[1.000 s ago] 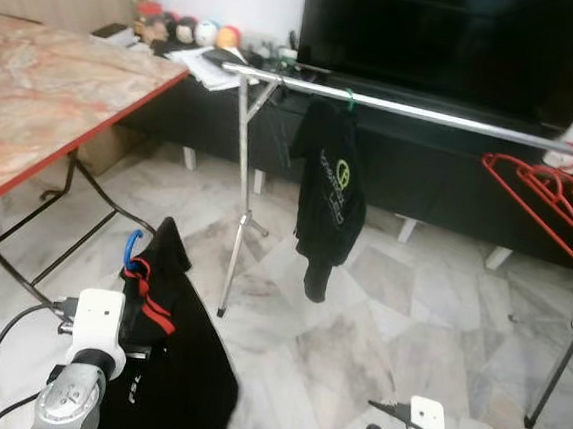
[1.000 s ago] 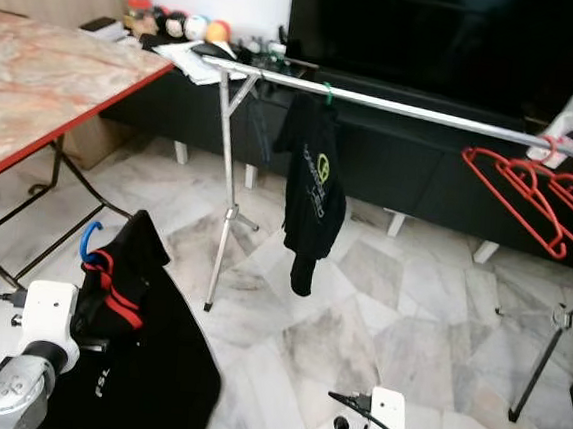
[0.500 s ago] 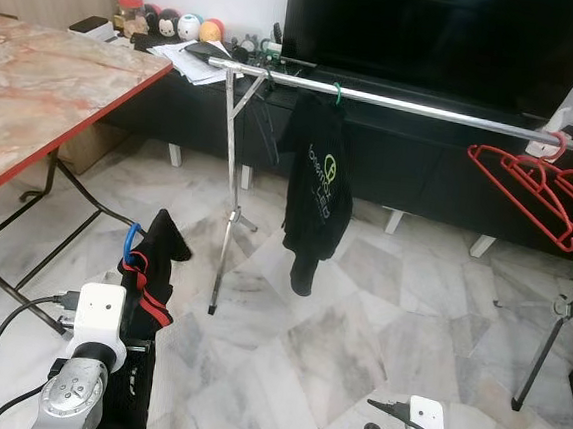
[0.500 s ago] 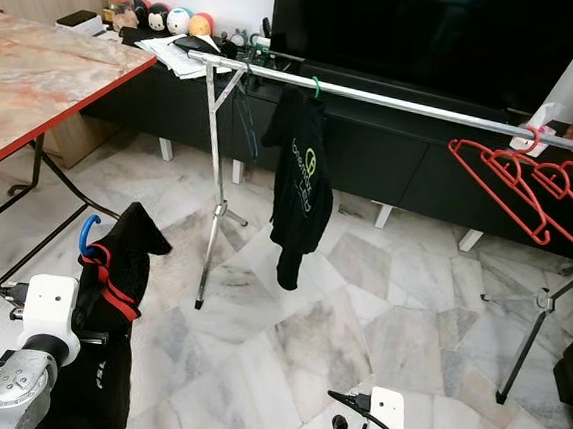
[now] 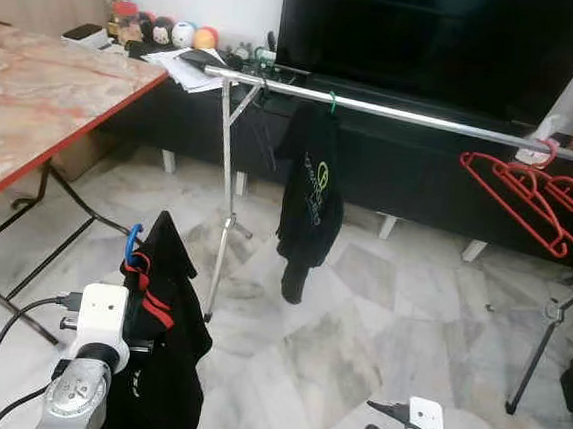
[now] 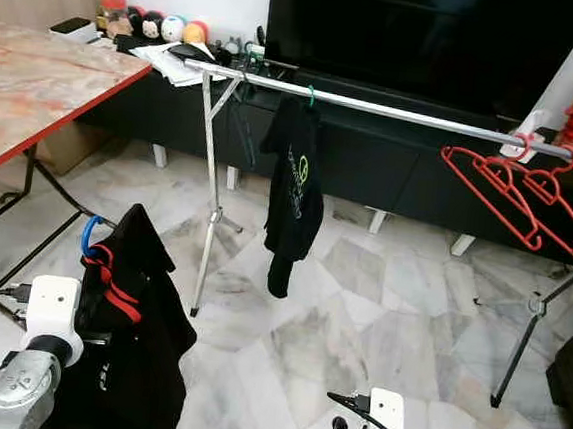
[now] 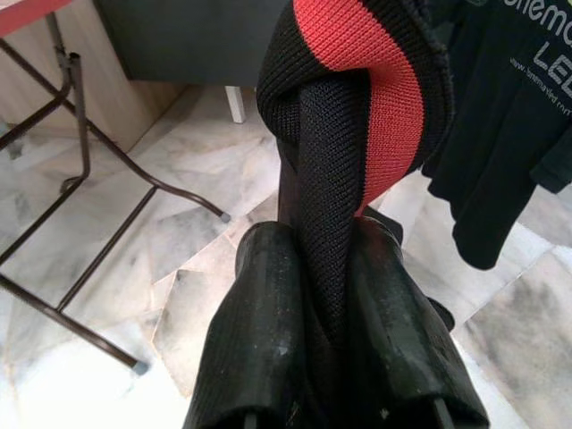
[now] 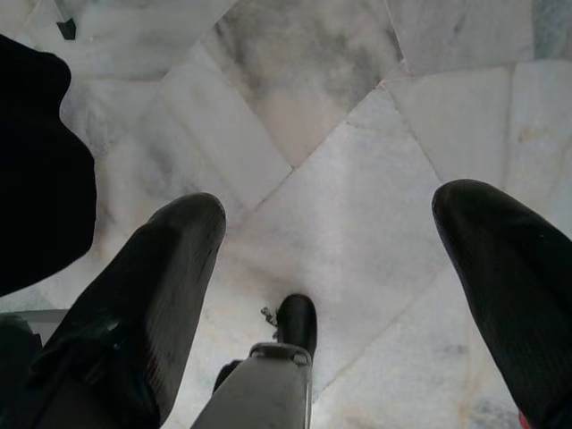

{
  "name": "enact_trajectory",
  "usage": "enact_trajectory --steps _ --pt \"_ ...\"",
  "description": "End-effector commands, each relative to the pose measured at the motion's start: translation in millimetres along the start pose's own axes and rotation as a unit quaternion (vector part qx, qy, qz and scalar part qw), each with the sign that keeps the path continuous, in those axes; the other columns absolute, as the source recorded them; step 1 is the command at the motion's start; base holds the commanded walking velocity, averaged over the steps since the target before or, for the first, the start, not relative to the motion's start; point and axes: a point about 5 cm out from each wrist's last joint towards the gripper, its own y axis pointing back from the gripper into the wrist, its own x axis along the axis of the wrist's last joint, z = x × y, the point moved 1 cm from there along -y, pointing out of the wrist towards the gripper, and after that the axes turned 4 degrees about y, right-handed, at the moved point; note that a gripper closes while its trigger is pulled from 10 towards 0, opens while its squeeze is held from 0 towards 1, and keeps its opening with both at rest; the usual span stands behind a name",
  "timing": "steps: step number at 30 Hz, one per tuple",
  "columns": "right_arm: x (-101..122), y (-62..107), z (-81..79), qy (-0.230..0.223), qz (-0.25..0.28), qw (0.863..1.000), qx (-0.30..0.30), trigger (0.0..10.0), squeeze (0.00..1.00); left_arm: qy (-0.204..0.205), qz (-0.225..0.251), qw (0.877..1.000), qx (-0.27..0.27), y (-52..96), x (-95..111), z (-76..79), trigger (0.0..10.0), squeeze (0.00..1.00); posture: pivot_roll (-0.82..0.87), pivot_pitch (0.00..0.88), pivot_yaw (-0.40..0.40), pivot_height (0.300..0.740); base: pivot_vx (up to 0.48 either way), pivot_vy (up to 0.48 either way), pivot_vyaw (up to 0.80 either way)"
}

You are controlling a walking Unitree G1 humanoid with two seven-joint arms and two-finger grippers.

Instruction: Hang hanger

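Between my left gripper point(image 7: 335, 268) jaws: black garment point(image 5: 158, 364) on blue hanger point(image 5: 131, 244), clenched; rail point(image 5: 396, 113) well ahead, hanging undone. Right gripper point(image 8: 357, 268) spread, probably idle.

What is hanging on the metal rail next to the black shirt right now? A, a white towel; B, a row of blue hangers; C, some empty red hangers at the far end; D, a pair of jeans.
C: on the metal rail, the black shirt hangs from a green hook, and empty red hangers dangle at the rail's far end. The left pincer is shut on a black and red garment with a blue hanger hook.
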Motion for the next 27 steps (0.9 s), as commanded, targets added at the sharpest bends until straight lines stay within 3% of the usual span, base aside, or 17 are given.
enact_trajectory --steps 1,27 --pt "1.3 0.0 1.7 0.006 0.001 1.000 -0.003 10.0 0.00 -0.003 0.018 1.000 -0.006 -3.0 10.3 4.0 10.0 0.00 -0.04 0.000 -0.059 0.740 0.401 0.000 0.00" --pt "2.4 -0.6 -1.4 0.002 0.004 1.000 -0.006 10.0 0.00 -0.012 0.015 1.000 -0.018 -5.4 10.8 5.7 10.0 0.00 -0.03 0.000 -0.043 0.740 0.419 0.000 0.00"
